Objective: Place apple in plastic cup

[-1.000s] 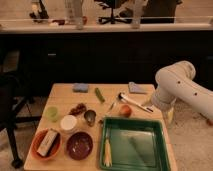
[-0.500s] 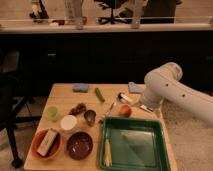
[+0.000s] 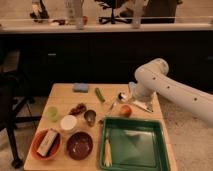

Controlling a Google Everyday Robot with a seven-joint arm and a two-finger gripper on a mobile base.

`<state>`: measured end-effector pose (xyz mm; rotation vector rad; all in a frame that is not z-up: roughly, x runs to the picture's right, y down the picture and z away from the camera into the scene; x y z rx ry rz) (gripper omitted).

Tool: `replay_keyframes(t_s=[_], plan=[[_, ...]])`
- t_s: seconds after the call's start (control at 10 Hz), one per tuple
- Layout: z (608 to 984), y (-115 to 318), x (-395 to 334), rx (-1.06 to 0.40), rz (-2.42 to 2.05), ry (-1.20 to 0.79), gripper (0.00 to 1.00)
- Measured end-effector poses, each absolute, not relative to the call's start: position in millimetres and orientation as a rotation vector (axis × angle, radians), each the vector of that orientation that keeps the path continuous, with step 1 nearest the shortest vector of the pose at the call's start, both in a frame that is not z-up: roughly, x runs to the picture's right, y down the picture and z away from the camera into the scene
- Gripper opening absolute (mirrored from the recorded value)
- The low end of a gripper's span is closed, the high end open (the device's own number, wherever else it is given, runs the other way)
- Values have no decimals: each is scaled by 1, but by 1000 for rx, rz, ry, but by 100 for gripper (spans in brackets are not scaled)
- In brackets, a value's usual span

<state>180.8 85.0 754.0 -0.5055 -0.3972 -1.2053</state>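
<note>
**Bench: plastic cup left, apple centre, tool right**

The plastic cup stands near the left edge. Grapes and a metal cup lie between it and the apple, which rests just behind the green tray. The tool hangs just above and right of the apple; it is wide open.

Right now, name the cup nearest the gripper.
The shiny metal cup. The gripper hangs close to the apple; the pale green plastic cup stands farther left, beyond the white round container.
</note>
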Motion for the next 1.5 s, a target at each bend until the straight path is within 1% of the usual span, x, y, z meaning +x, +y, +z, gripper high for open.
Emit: replay_keyframes(t_s=[0.3,1.2,1.5], plan=[[770,86,174,-492,-1276,-463,80],[772,87,174,-496,-1285,-464,80],[792,88,155,-512,-1318,-458,80]])
